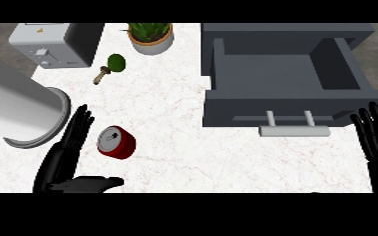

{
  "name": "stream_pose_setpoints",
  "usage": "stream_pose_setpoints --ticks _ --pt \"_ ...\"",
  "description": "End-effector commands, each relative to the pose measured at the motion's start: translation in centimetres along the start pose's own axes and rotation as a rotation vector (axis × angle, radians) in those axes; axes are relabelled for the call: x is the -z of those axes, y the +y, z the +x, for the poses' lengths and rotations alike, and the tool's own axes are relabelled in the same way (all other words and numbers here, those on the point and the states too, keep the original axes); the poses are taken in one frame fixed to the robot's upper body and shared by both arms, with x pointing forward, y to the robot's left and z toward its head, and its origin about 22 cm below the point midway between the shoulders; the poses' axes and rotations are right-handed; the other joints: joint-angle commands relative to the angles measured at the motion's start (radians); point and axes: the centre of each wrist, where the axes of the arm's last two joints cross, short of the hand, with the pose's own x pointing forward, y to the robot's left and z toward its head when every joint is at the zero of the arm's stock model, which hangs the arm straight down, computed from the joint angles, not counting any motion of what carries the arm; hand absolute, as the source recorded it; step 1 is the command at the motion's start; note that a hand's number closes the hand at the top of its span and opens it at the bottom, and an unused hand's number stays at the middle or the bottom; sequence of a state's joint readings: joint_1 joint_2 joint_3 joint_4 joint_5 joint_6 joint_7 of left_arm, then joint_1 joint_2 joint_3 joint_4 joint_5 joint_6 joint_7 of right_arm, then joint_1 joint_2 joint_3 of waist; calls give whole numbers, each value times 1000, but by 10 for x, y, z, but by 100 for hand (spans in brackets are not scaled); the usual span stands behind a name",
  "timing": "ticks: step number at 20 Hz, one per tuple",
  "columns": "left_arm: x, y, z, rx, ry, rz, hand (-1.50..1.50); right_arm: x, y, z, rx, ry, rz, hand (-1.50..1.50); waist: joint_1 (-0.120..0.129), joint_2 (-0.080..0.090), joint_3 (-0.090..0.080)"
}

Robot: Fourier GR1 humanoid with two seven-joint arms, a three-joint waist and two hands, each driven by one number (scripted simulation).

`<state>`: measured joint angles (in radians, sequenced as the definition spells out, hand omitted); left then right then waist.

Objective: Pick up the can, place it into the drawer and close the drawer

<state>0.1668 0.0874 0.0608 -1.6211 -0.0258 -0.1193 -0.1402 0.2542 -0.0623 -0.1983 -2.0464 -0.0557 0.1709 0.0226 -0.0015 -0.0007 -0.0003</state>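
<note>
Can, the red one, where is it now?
In the head view the can sits on the left side of the counter, just right of the open left hand, well left of the open drawer.

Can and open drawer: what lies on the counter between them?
Nothing: in the head view, only bare white counter separates the can from the drawer.

One head view looks steeply down on the white counter (221,165) from the robot's own side (the left hand (65,160) and right hand (366,130) enter at the lower edge), close enough that the open drawer (284,75) fills the upper right.
</note>
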Motion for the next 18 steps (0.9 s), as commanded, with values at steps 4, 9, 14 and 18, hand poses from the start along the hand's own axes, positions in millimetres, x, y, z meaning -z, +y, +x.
stream_pose_setpoints --ticks 4,9,14,18 --pt "-6 41 -39 -17 23 18 -150 -12 -1 -11 -20 -10 7 -150 -3 1 0" --pt "-1 13 -59 6 29 -5 -150 6 -6 2 -3 -3 -5 -150 -1 1 0" --pt "-7 8 -65 3 33 8 -150 6 13 -1 11 -20 -25 -150 1 0 0" --pt "-2 17 -68 -11 88 27 -150 2 5 22 -15 -20 9 -150 -1 0 0"
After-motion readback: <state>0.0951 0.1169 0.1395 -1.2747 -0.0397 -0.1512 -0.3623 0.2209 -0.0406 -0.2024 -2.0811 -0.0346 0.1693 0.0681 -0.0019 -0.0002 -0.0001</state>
